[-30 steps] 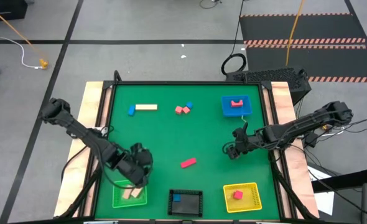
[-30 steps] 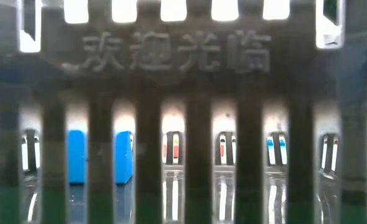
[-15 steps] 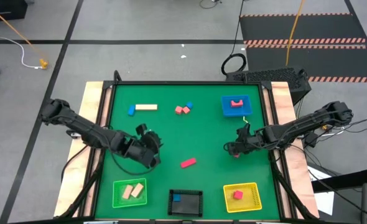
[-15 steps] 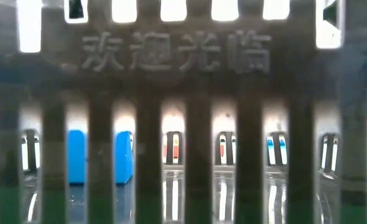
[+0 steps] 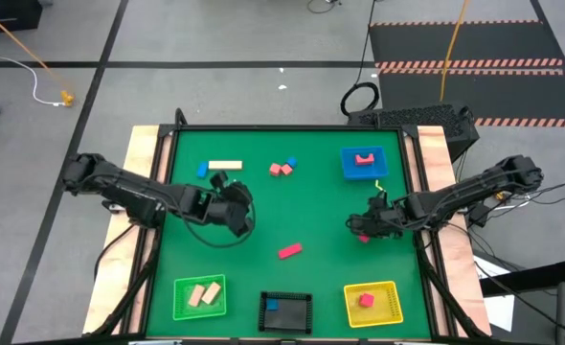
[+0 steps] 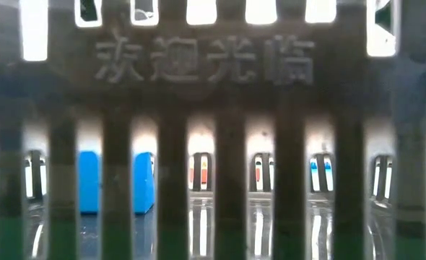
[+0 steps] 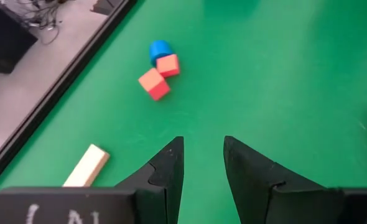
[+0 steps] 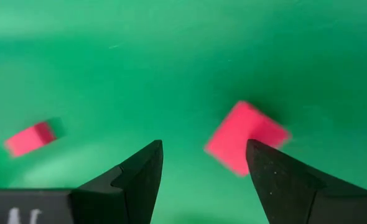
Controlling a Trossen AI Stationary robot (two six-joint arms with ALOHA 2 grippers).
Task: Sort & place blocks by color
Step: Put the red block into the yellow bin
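Red/pink blocks (image 5: 289, 251): six
Blue blocks (image 5: 203, 170): three
Tan blocks (image 5: 225, 165): three
Trays (image 5: 373, 287): four

low view: raised signs 欢迎光临 on the dark slatted wall (image 6: 213, 108), across the upper middle of the frame | left wrist view: white marks on the black bar (image 7: 59, 208) at the lower left of the frame, cut off, cannot be read | high view, right wrist view: no words

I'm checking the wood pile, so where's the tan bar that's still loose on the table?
In the high view the tan bar lies near the mat's far left, beside a blue block, just beyond the open left gripper.
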